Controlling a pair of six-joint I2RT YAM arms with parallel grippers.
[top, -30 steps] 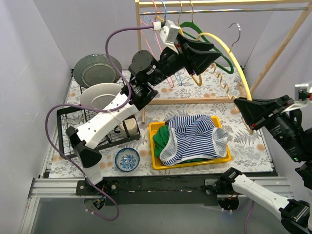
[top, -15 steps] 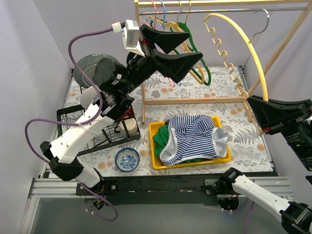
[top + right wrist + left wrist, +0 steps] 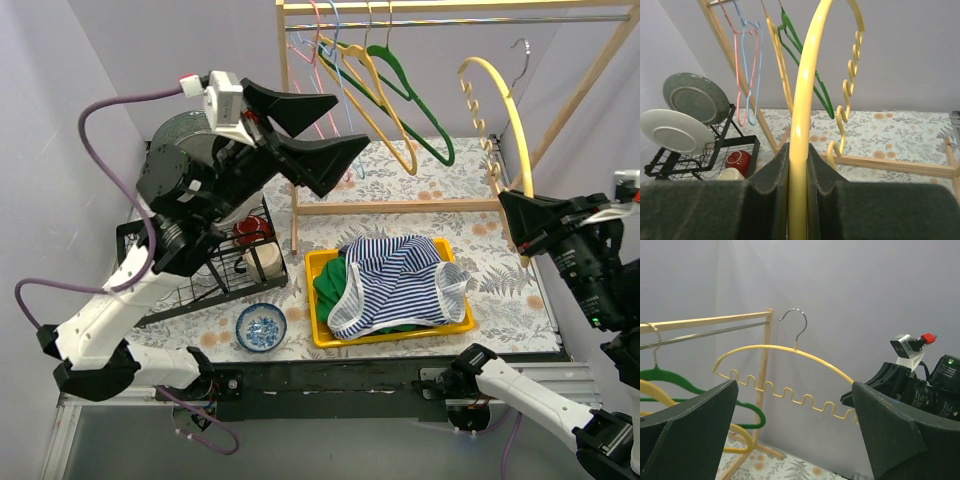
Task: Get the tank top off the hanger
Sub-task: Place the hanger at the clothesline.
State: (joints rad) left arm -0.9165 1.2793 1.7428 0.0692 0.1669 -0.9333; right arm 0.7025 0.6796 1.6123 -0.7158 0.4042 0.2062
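The table [image 3: 500, 290] has a fern-and-flower print. Left of the right claw [image 3: 518, 226] and nearer the arm bases, a yellow tray [image 3: 400, 335] sits flat on it. Under the raised left claw [image 3: 350, 125] stand a black dish rack [image 3: 235, 278] and, nearer still, a small blue bowl [image 3: 261, 327]. A wooden rack's foot rail [image 3: 400, 207] lies between both claws.

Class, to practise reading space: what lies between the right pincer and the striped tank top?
Top view: floral tablecloth and the yellow tray's rim lie between the right pincer, shut on the yellow hanger, and the tank top.
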